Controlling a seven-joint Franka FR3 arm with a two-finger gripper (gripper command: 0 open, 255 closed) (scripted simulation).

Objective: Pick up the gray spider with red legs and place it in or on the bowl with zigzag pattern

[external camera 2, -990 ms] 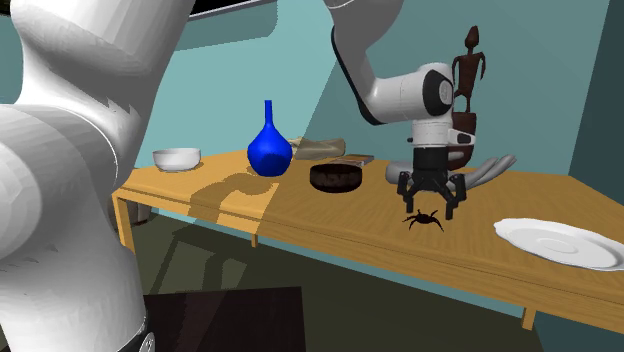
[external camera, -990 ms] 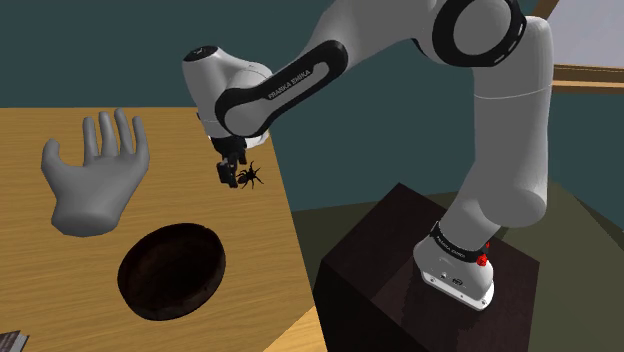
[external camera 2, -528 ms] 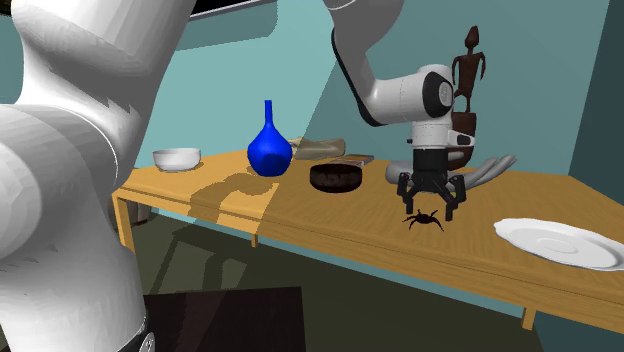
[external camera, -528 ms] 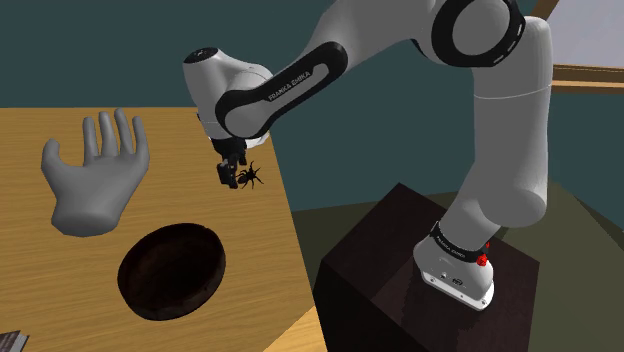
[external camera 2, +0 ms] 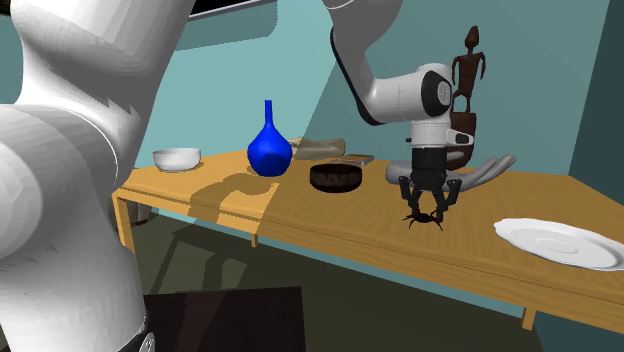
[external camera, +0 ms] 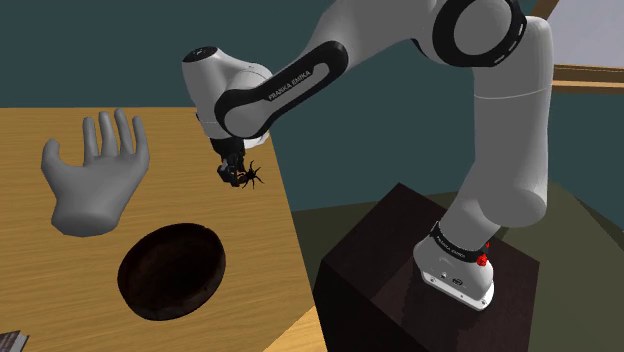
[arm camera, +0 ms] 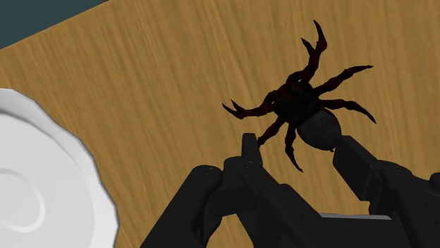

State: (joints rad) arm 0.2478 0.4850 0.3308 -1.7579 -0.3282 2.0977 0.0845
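Observation:
A dark spider [arm camera: 303,106] with reddish-black legs and a grey abdomen lies on the wooden table [external camera: 60,120], close to the table's right edge in the shoulder view. My gripper [arm camera: 296,144] points straight down over it, its fingers [arm camera: 248,149] drawn in on the spider's body and legs. From the side, the gripper [external camera 2: 428,210] pinches the spider [external camera 2: 425,218] at table level. In the shoulder view the gripper [external camera: 233,176] and spider [external camera: 252,179] sit beyond a dark round bowl [external camera: 171,271]. I cannot make out a pattern on the bowl [external camera 2: 335,177].
A grey hand model [external camera: 95,180] lies left of the gripper in the shoulder view. A white plate [external camera 2: 560,243] rests near the spider. A blue vase [external camera 2: 269,148], a white bowl [external camera 2: 176,158] and a dark figurine [external camera 2: 470,68] stand further along the table.
The fingers have closed in from wide apart onto the spider. The arm and the spider have stayed in place.

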